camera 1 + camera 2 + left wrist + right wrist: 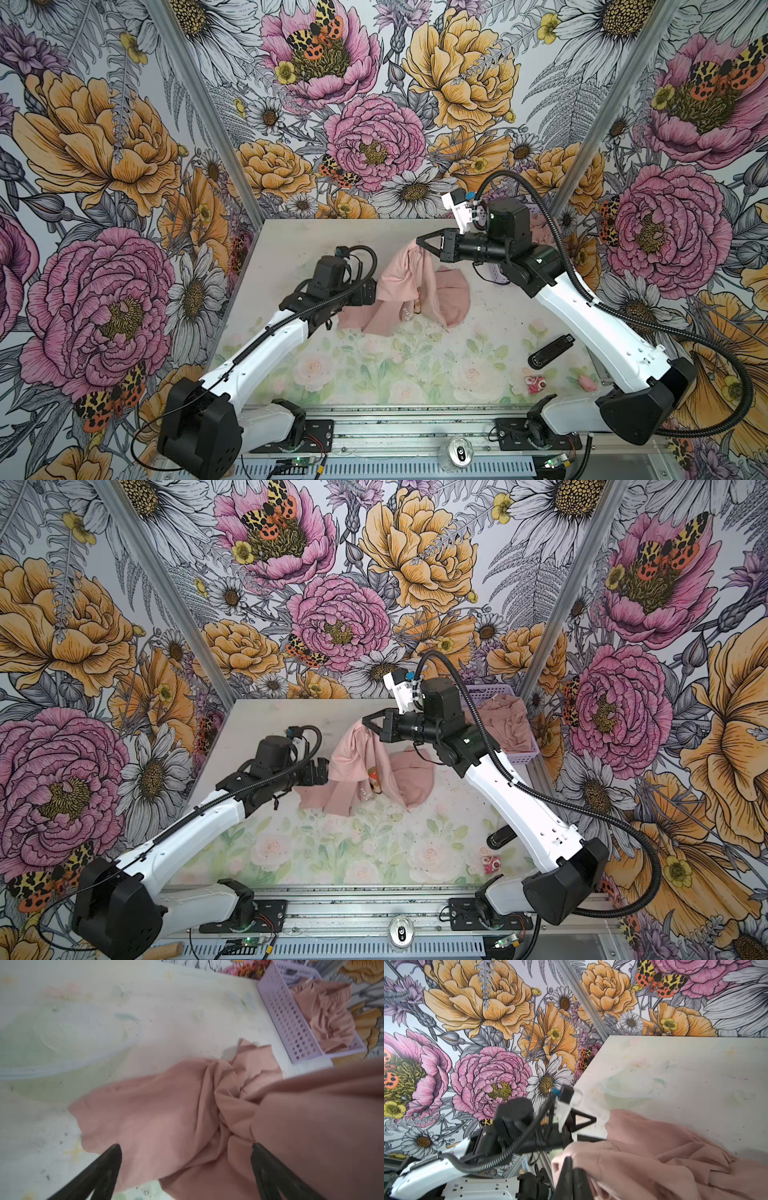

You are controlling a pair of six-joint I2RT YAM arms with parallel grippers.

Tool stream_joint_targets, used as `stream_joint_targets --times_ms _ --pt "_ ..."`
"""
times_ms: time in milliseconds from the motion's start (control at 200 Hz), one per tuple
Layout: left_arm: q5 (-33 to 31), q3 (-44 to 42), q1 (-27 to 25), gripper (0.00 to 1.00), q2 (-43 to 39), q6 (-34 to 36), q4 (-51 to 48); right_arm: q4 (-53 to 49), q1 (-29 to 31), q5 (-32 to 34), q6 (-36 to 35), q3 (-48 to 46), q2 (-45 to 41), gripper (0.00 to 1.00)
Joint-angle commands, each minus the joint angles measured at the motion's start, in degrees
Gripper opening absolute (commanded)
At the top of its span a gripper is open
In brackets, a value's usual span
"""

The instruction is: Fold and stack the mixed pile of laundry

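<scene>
Nothing is folded yet: the crumpled dusty-pink soft garment (399, 286) lies mid-way across the table (291, 249), one bunch held up by the clamped right gripper (419, 241), while the left gripper (186, 1147) gapes wide beside it, gripping nothing. More pink clothes (507, 721) fill the lavender perforated plastic basket (291, 1022) at the far right corner. A black oblong tool (550, 351) near the right edge blocks nothing.
</scene>
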Motion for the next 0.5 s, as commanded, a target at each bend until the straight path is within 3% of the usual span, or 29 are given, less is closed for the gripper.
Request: stream_joint_targets --times_ms 0,140,260,490 --pt "-6.5 -4.8 -4.2 0.98 -5.8 -4.0 5.9 5.5 -1.0 3.6 2.3 3.3 -0.2 0.0" --pt "-7.0 -11.8 -7.7 0.97 -11.6 -5.8 8.8 6.8 -1.3 5.5 3.7 4.3 0.7 0.0" --pt "-6.9 -15.0 -8.9 0.97 -11.9 -6.0 9.1 7.2 -1.9 6.0 4.1 4.8 1.0 0.0" --pt "-5.3 -15.2 -6.4 0.99 0.5 -4.2 17.9 7.3 -2.3 5.8 4.4 6.2 0.7 0.0"
